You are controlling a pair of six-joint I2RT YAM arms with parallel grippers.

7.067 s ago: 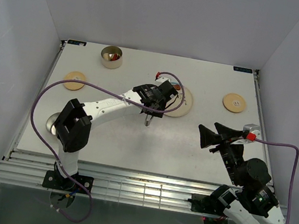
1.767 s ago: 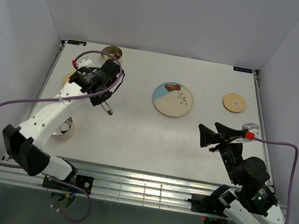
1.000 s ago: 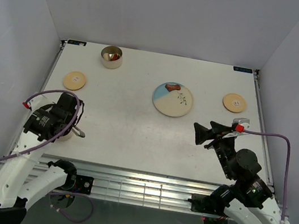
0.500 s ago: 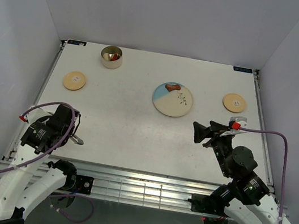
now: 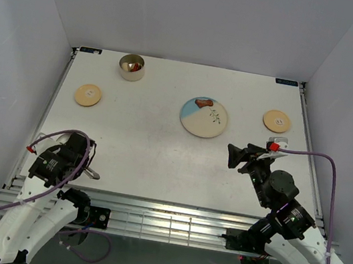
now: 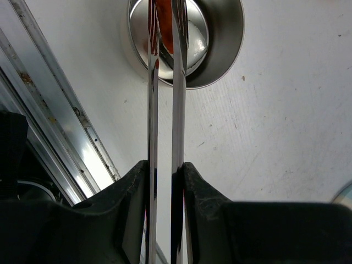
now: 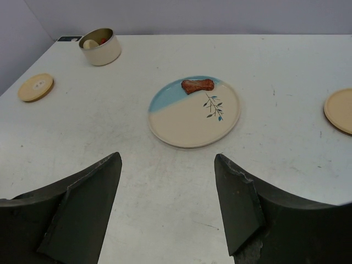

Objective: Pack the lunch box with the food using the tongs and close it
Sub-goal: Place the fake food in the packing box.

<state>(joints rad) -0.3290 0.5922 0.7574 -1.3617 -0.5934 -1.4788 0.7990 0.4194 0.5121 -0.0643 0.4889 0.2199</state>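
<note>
One red bit of food (image 6: 164, 30) hangs in the tongs (image 6: 151, 110) over the near left tin (image 6: 225, 49).
The left gripper (image 6: 164, 168) grips them; the right gripper (image 7: 168, 165) hovers wide open. Next, I think: loosen to drop it.

Left end effector (image 6: 163, 168) brought tongs (image 6: 177, 110) over near tin (image 6: 221, 47).

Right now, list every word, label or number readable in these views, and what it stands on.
Nothing legible.
Too small to read: far-left corner label, far-right corner label, both dark strips.
Unreadable tiny centre marks: left wooden lid, right wooden lid.
No text, only a leaf drawing: plate.
</note>
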